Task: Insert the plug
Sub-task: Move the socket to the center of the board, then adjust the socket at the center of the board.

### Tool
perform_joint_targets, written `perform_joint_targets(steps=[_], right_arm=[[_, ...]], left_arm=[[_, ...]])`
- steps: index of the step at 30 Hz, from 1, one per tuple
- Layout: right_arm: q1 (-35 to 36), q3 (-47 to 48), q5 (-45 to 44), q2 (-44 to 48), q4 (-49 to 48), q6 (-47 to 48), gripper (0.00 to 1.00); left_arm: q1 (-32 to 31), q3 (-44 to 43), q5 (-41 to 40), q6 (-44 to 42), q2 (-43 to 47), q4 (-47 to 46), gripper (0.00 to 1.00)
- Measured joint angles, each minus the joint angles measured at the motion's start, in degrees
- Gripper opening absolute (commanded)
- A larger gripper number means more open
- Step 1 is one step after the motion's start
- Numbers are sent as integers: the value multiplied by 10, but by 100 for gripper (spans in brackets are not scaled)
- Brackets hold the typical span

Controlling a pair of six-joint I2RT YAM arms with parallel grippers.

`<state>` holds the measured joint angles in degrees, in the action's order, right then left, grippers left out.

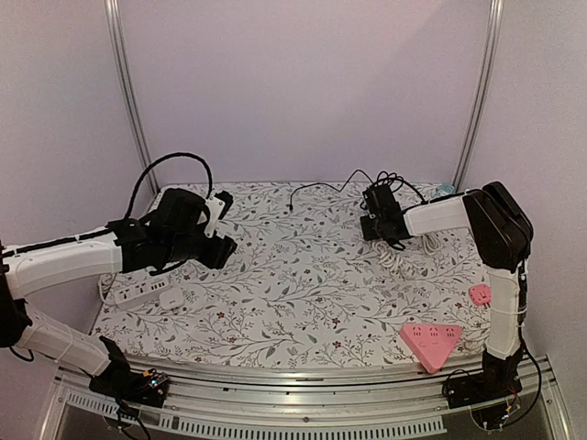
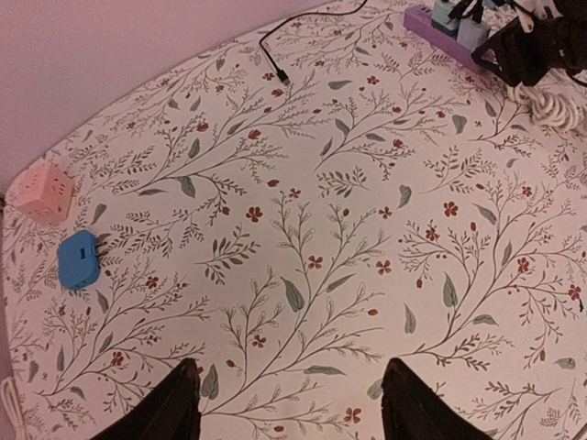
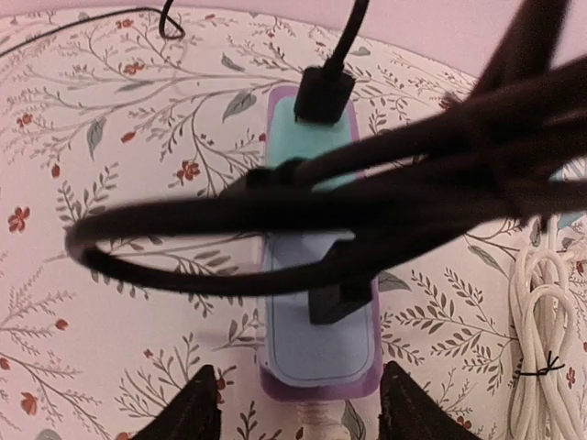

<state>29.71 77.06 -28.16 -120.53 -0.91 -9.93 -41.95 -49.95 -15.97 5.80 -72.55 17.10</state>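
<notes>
Above the flower-printed tablecloth point(image 2: 303, 229), the left gripper point(image 2: 293, 408) hovers spread, holding nothing. Farther right, the right gripper point(image 3: 303, 408), likewise spread and empty, straddles the near end of a purple plastic power strip point(image 3: 303, 348). Just beyond, a blocky black plastic plug point(image 3: 341, 301) rests on its pale-blue face beneath springy black cables point(image 3: 275, 197); how deep it sits cannot be told. Light and rigid, it likely wants pinching by its flat sides, not by the cables.

Left gripper point(image 2: 291, 390), right gripper point(image 3: 300, 385) open
</notes>
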Motion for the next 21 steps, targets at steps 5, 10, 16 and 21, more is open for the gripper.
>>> perform_joint_targets(steps=[5,10,16,21], right_arm=[[0,-19,20,14,71,0,77],[0,-33,30,108,134,4,86],[-17,-32,35,252,185,7,86],[-122,-11,59,278,224,-29,86]], left_arm=[[0,0,1,0,3,5,69],[0,0,3,0,14,8,73],[0,0,3,-1,23,8,88],[1,-4,-3,3,23,20,100]])
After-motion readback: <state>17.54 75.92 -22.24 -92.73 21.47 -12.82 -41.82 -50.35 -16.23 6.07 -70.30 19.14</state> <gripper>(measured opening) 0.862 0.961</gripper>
